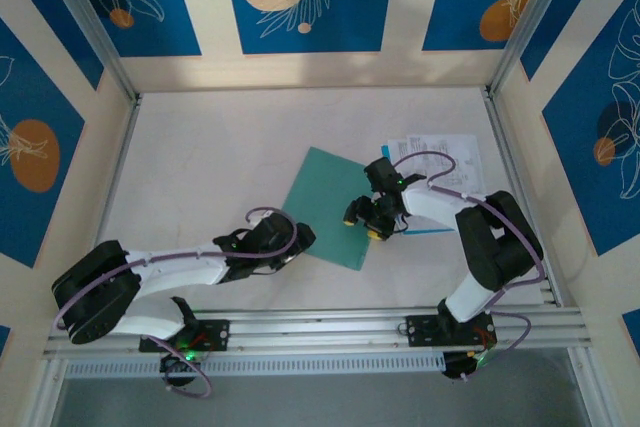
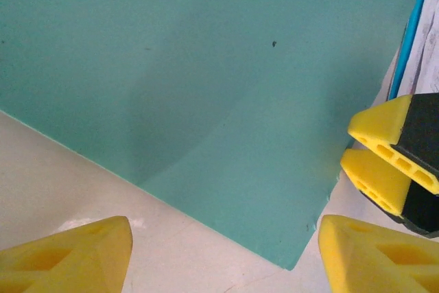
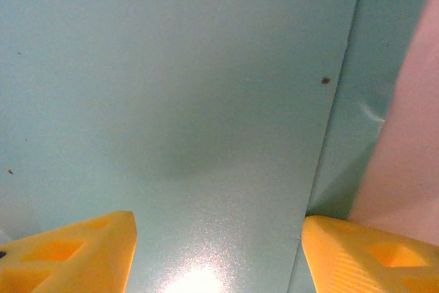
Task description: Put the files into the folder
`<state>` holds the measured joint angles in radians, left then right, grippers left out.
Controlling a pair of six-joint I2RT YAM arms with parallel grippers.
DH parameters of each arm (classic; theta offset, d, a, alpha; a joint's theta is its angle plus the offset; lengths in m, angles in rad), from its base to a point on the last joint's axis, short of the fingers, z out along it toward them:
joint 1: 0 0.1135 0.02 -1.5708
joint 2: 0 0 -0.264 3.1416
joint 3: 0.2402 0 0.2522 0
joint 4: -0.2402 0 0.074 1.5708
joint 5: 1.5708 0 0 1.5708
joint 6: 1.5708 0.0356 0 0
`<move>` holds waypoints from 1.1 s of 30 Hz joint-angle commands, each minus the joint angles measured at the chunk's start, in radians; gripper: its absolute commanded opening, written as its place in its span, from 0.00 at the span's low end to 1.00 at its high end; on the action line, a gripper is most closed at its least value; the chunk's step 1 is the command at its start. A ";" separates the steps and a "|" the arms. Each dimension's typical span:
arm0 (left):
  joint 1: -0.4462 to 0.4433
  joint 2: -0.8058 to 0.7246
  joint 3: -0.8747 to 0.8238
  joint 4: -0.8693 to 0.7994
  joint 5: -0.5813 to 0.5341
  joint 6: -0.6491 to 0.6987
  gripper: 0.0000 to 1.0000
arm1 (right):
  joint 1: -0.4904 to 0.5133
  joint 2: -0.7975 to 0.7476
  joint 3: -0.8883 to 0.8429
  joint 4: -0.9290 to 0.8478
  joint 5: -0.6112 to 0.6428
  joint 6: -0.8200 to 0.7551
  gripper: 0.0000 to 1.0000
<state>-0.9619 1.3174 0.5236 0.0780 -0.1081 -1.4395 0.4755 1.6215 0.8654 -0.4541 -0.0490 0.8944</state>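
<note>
Both arms are down at the folder, which lies flat and closed mid-table, turned corner-on. The files sit just beyond it at two o'clock, partly under the right arm, their blue strip running along the folder's edge.

The left gripper hovers at the folder's seven o'clock corner, jaws spread wide, nothing between them. The right gripper hangs low over the four o'clock edge, also parted and empty.

This looks like the cover-opening step. The trick is to stay low and slip one finger under the cover's free edge rather than pinching the whole folder. One gripper should press the folder down so it doesn't skate across the table. Then lift slowly, swinging the cover away from the files so the way in is clear.
</note>
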 commanded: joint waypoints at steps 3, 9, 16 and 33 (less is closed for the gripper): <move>-0.018 -0.014 -0.049 0.031 -0.046 -0.072 0.72 | -0.008 0.017 -0.052 -0.038 0.019 -0.015 0.68; -0.029 -0.018 -0.072 0.054 -0.091 -0.115 0.72 | -0.008 0.023 -0.052 -0.031 0.013 -0.016 0.68; -0.028 0.053 -0.111 0.248 -0.119 -0.150 0.69 | -0.009 0.034 -0.054 -0.027 0.009 -0.020 0.68; -0.096 0.157 -0.155 0.513 -0.245 -0.204 0.52 | -0.014 0.062 -0.052 -0.006 -0.015 -0.030 0.68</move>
<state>-1.0294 1.4540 0.3817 0.4950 -0.3031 -1.6230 0.4648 1.6207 0.8524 -0.4343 -0.0780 0.8883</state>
